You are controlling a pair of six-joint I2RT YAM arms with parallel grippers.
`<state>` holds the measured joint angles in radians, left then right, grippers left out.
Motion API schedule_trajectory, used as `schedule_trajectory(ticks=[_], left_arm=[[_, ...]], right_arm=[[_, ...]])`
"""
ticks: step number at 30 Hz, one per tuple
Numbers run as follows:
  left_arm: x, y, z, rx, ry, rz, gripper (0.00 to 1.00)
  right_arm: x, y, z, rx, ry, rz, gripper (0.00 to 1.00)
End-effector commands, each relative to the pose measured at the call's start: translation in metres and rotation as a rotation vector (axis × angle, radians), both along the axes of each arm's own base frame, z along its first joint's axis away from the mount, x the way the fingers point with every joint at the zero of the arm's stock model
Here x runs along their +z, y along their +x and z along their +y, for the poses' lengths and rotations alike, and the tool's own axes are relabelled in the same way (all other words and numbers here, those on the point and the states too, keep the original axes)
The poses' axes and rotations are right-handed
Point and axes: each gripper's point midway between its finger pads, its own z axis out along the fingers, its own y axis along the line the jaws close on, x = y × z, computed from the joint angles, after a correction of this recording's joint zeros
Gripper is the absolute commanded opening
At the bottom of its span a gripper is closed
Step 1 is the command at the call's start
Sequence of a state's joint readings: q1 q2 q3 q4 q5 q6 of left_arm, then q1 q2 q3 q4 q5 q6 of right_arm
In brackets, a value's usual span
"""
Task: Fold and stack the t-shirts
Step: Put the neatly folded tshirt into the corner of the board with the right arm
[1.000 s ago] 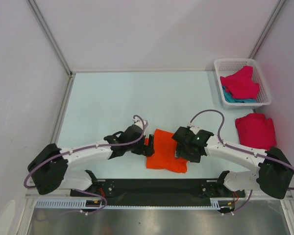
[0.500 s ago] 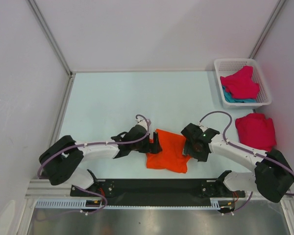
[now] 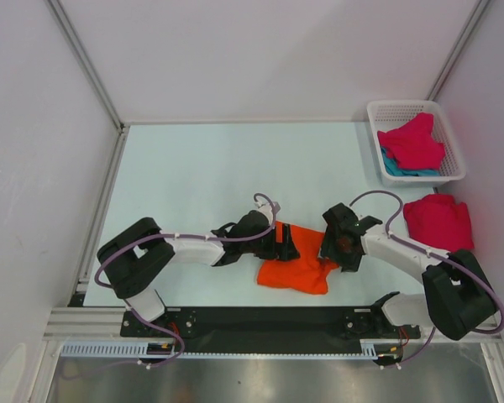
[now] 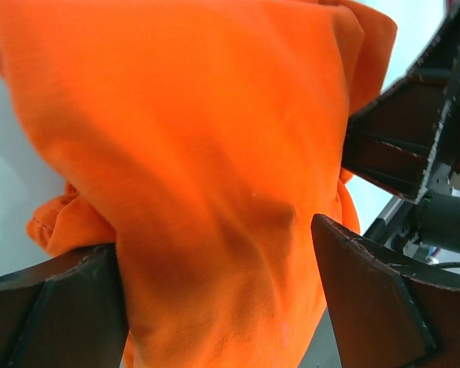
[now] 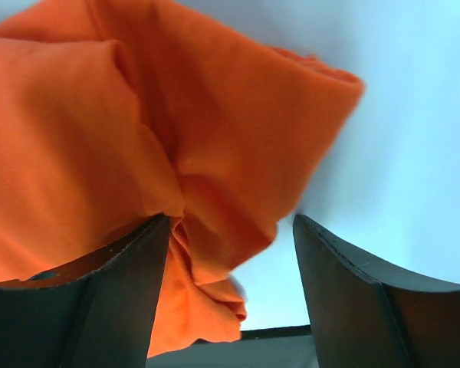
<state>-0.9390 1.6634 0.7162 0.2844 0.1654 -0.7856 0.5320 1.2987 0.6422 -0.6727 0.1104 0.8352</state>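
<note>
While both claws gape wide astride the folded orange t-shirt (image 3: 298, 269) at the near middle of the table (image 3: 193, 176) — left gripper (image 3: 286, 248) on its left edge, right gripper (image 3: 333, 252) on its right, neither yet clamped — each should pinch every layer evenly; a second ago both sat farther left, the shirt too.

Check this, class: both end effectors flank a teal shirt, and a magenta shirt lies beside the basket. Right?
No. The top view shows the left end effector and right end effector flanking an orange shirt, not teal; the magenta shirt lies beside the basket.
</note>
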Motion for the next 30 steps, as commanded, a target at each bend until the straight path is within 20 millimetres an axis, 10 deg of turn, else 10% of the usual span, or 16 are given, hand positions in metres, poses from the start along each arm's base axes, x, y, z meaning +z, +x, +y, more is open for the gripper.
schedule_trajectory(ticks=[1, 17, 30], left_arm=[[-0.035, -0.031, 0.012, -0.046, 0.096, 0.122, 0.92], [-0.046, -0.033, 0.023, -0.056, 0.156, 0.120, 0.91], [-0.045, -0.031, 0.022, -0.062, 0.156, 0.119, 0.89]], right_arm=[[-0.017, 0.013, 0.020, 0.023, 0.079, -0.014, 0.70], [-0.034, 0.037, 0.058, 0.073, 0.140, 0.006, 0.69], [0.006, 0.024, 0.016, 0.010, 0.040, -0.070, 0.70]])
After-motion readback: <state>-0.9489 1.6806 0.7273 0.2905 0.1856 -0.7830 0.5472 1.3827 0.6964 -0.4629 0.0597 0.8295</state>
